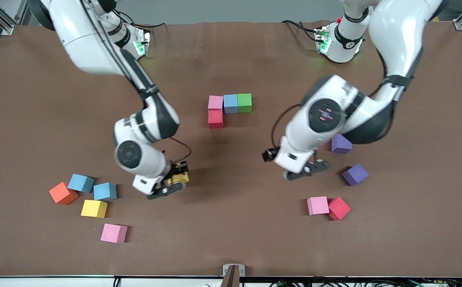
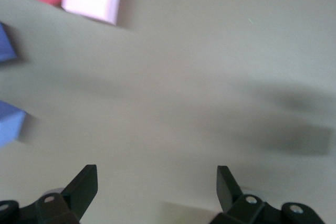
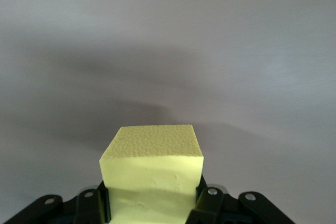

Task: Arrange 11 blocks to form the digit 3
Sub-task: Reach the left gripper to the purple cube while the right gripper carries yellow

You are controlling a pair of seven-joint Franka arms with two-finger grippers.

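Brown bench (image 1: 231, 239) with foam cubes and two arms. Near the middle of the bench, four touching cubes form the start of the figure: a pink cube (image 1: 215, 102), a light blue cube (image 1: 230, 103) and a green cube (image 1: 244, 102) in one row, with a red cube (image 1: 215, 118) touching the pink one on the side nearer the front camera.

The right claw (image 1: 174, 184) is clenched on a yellow cube (image 3: 152, 179), held in the air over bare bench, clear of the surface.

Toward the right arm's end lie an orange cube (image 1: 63, 193), two blue cubes (image 1: 81, 183) (image 1: 105, 191), a second yellow cube (image 1: 94, 208) and, nearest the front camera, a loose pink cube (image 1: 114, 233).

The left claw (image 1: 308, 169) is released, fingers (image 2: 84, 187) spread wide, empty, over bare bench.

Toward the left arm's end lie two purple cubes (image 1: 340, 144) (image 1: 355, 174). Nearer the front camera, another pink cube (image 1: 318, 205) touches another red cube (image 1: 338, 208).
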